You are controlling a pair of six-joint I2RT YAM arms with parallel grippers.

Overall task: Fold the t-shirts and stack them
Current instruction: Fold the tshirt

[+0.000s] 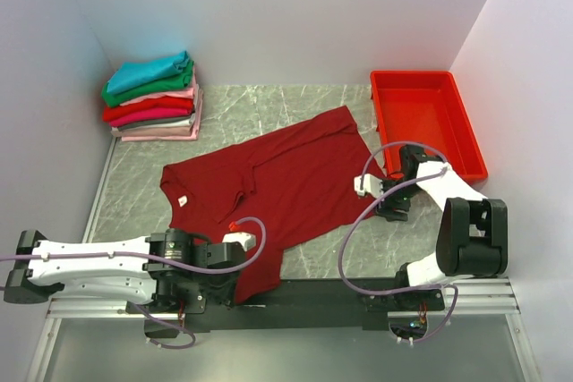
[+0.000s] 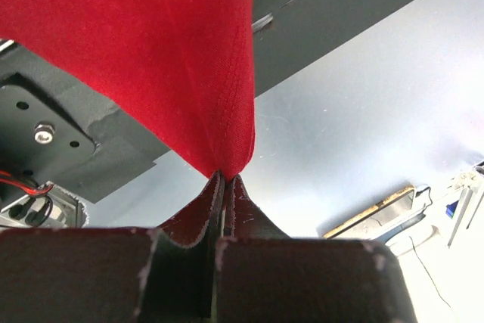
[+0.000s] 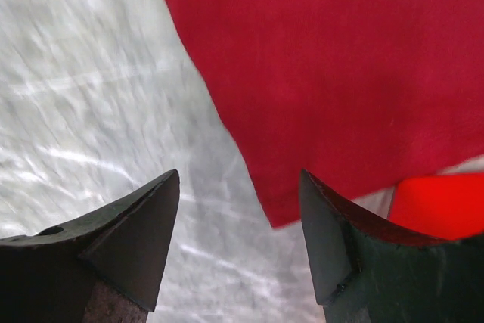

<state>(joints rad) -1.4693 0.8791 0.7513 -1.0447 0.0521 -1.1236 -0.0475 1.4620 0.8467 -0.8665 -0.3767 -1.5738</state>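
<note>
1. Red cloth from above: the big dark red t-shirt [image 1: 295,185] lay spread out on the counter [image 1: 269,109], not folded yet. A pile of folded t-shirts [image 1: 152,100] sat in the far left corner, so I think that part was done. The shirt's near corner reached the counter's near edge, by the left arm [image 1: 98,267]. The red tray [image 1: 428,123] sat close beside the right arm [image 1: 448,194], so room there looked tight. Bare counter showed between shirt and pile.
2. Left wrist view: the left jaws were pinched shut on a tip of the shirt.
3. Right wrist view: the right jaws stood wide open and held nothing. A shirt corner lay between them on the counter, with the tray just past it.
</note>
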